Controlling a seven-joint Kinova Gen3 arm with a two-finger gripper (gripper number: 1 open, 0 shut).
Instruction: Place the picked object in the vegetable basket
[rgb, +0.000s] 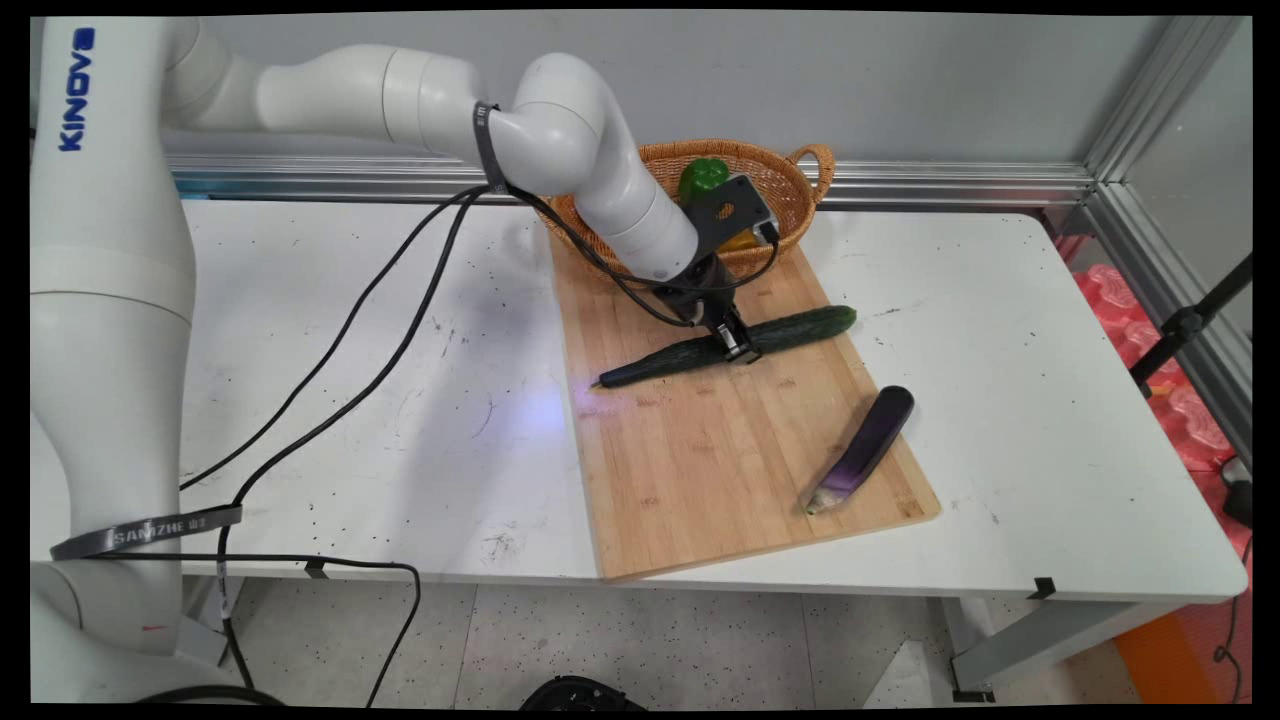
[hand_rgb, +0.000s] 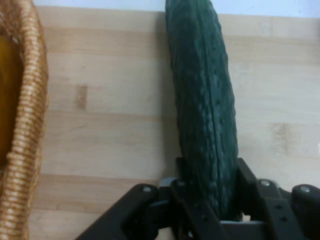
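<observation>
Hand: your hand (rgb: 737, 343) pinches the cucumber (rgb: 790, 331) near its middle, 1 finger on each flank
Cucumber: lies on the cutting board (rgb: 700, 470), just in front of the basket (rgb: 790, 185)
Risk: you may see the long cucumber tip or slip, held so narrowly
Basket: holds 1 green pepper (rgb: 702, 178) and something yellow
Eggplant (rgb: 865, 447): board's right edge, far from the basket
</observation>
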